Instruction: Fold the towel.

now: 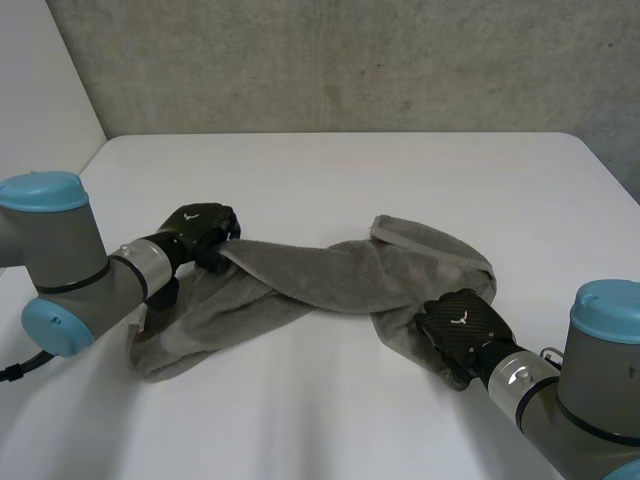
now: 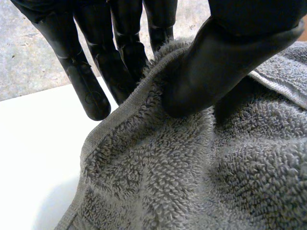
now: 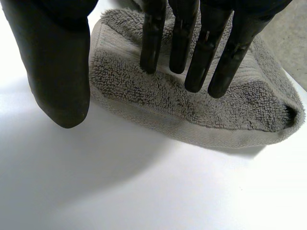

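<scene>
My left hand (image 1: 203, 230) pinches the towel (image 1: 300, 280) edge between thumb and fingers (image 2: 120, 62). My right hand (image 1: 458, 325) holds nothing, its straight fingers (image 3: 201, 52) spread over the towel's bunched end.

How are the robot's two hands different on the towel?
The left hand pinches the towel's hemmed edge between thumb and fingers; the right hand holds its fingers straight over the towel, pinching nothing. The left hand is at the towel's left end, the right hand at its right end. Both are black.
</scene>
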